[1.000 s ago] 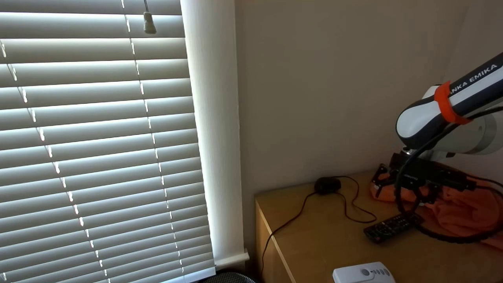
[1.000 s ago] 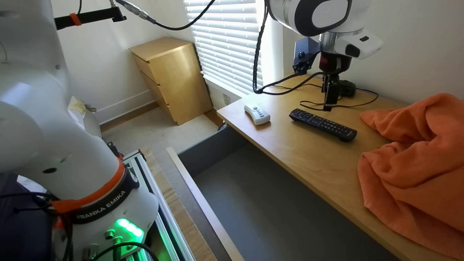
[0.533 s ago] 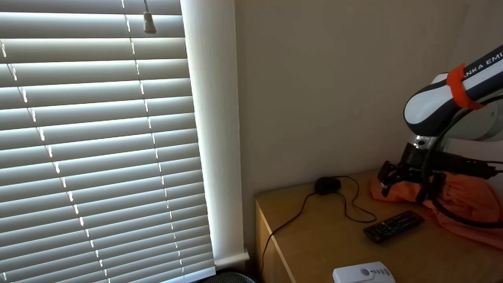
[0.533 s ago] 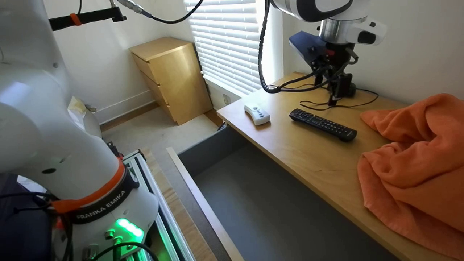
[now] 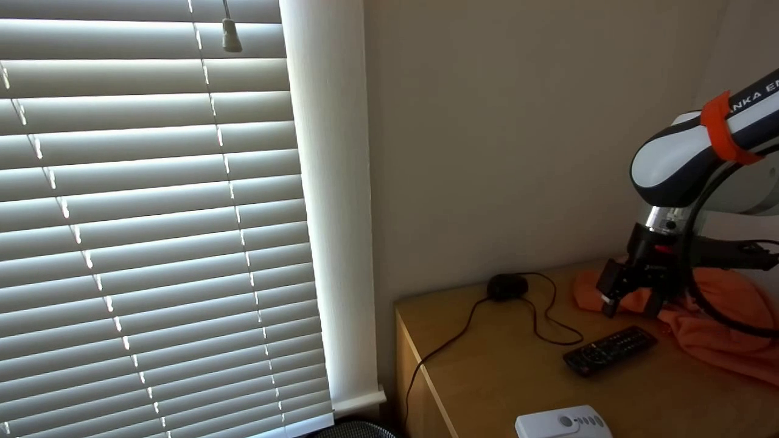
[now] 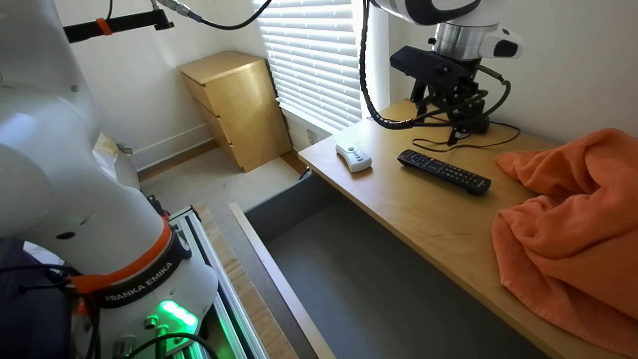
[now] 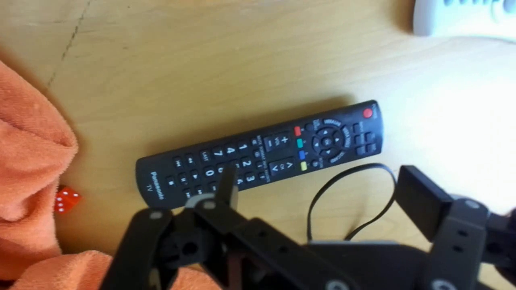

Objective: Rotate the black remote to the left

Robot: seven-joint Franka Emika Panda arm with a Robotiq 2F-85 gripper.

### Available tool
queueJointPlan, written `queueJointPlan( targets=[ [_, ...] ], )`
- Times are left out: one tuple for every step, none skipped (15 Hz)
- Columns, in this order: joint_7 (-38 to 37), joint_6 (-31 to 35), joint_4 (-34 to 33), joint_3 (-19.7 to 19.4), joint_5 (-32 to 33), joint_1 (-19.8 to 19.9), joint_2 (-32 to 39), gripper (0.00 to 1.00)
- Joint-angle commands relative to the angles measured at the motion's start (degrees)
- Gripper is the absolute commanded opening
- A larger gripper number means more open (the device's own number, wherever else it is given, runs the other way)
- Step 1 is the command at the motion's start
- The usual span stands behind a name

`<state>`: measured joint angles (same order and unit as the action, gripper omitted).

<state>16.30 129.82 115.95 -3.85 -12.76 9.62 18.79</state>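
The black remote (image 5: 610, 351) lies flat on the wooden table in both exterior views (image 6: 443, 171). In the wrist view the remote (image 7: 278, 139) lies slightly aslant across the middle, its buttons up and its red button at the right end. My gripper (image 5: 632, 306) hangs above the table, between the remote and the wall, and also shows in an exterior view (image 6: 437, 130). In the wrist view the gripper (image 7: 322, 189) is open and empty. Its left finger covers a bit of the remote's lower edge, and its right finger stands past the cable loop, off the remote.
An orange cloth (image 6: 573, 214) lies beside the remote, with a red die (image 7: 67, 199) at its edge. A white controller (image 6: 354, 157) sits near the table's edge. A round black object (image 5: 507, 287) with a thin cable (image 7: 318, 197) lies near the wall. A grey drawer (image 6: 374, 279) stands open below.
My gripper has turned about its upright axis and risen a little, shifting right in an exterior view. The remote, cloth and white controller have not moved.
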Motion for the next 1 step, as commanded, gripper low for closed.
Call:
queueJointPlan(
  targets=[
    [0.8,-0.4,0.0,0.7,-0.1,0.6,-0.2,1.0]
  ],
)
